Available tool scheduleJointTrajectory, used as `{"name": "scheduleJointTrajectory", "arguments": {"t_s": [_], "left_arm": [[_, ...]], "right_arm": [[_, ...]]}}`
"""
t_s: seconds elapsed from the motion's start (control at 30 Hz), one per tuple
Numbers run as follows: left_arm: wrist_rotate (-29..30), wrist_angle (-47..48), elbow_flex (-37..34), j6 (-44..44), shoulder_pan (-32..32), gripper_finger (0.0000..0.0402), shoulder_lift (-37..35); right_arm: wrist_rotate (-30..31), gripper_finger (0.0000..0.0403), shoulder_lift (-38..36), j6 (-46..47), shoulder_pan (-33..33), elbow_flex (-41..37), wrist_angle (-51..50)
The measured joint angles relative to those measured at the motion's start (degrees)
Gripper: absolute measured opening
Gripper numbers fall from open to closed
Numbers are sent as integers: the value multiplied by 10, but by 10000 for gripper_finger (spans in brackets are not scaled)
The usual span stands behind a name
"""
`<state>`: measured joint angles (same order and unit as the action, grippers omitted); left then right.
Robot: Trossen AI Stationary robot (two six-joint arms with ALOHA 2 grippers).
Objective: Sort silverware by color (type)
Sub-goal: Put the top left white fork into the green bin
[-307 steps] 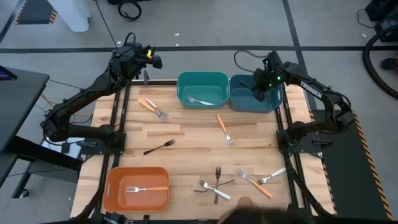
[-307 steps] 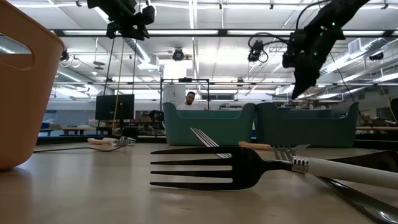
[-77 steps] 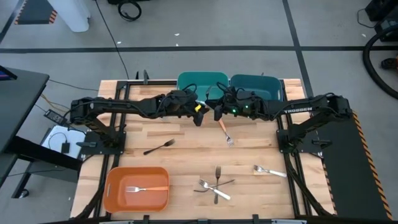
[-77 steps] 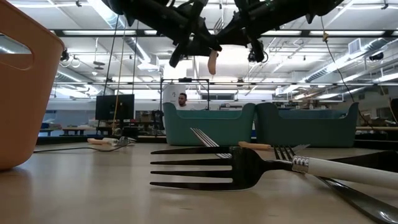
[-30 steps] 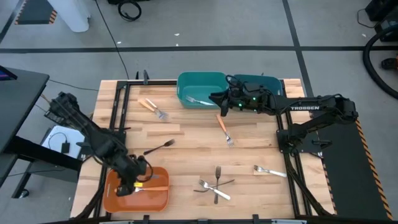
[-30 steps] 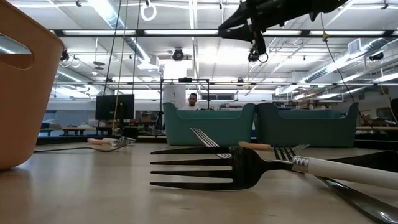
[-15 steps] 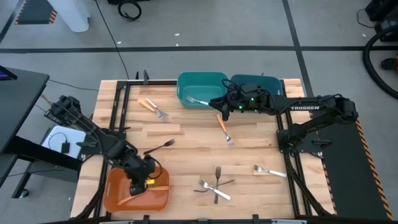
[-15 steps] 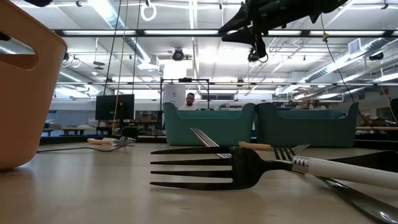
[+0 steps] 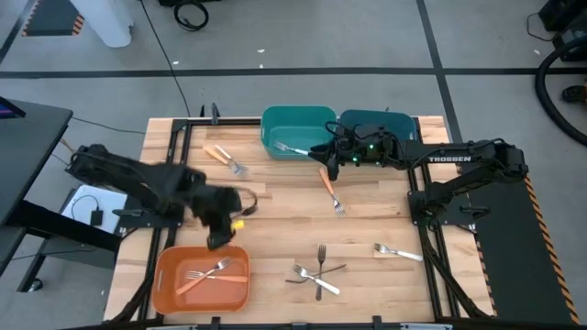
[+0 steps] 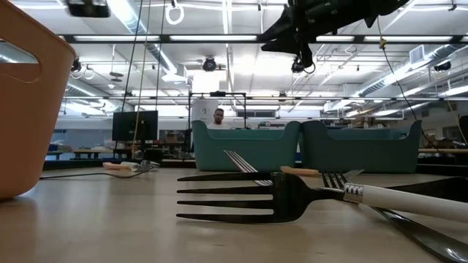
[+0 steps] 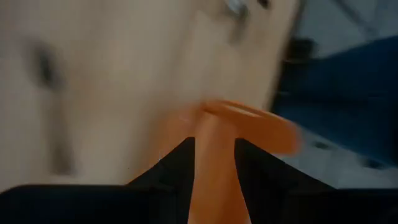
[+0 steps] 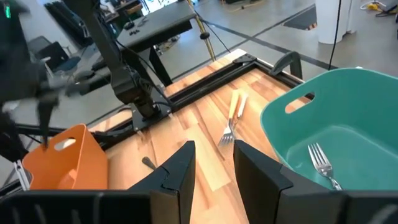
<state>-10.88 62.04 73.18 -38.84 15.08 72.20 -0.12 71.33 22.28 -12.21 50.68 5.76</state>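
The left gripper (image 9: pixel 223 223) was a blur above the orange bin (image 9: pixel 165 291) — it was part open. Two orange-handled forks (image 9: pixel 213 273) lay inside. The right gripper (image 9: pixel 323 156) hovered part open, empty, over the tabletop (image 9: pixel 275 215) beside the teal bin (image 9: pixel 299 119).

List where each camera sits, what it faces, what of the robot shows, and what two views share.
High: above the table, straight down; both arms, left hand, right hand.
Low: table-top height, level across the black fork toward the teal bins; right arm overhead.
Left wrist: on the left arm, blurred; its own fingers, orange between.
Right wrist: on the right arm, over its fingers toward the left teal bin and orange bin.
Shared: high and right wrist both show the silver fork in that bin.
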Motion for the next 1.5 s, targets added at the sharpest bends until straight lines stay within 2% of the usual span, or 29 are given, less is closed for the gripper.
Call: {"name": "scheduleJointTrajectory", "arguments": {"t_s": [0.13,0.23,0.53,0.77,0.9,1.03,1.27,1.5], "left_arm": [[109,80,60,160,-97,123,0],[147,103,84,269,-181,123,0],[152,95,78,527,-401,123,32],[153,79,78,657,-509,123,104],[151,80,78,683,-533,123,155],[137,72,78,657,-534,123,201],[98,71,78,634,-508,123,264],[95,71,78,611,-479,123,320]], "right_arm": [[0,117,0,0,0,0,0],[8,117,0,0,0,0,0],[65,117,0,-14,-2,0,-2],[65,117,0,-16,-19,0,-16],[65,117,0,-27,-32,0,-38],[65,117,0,-39,-49,0,-55],[65,117,0,-44,-80,0,-69],[62,117,0,-43,-111,0,-69]]}}
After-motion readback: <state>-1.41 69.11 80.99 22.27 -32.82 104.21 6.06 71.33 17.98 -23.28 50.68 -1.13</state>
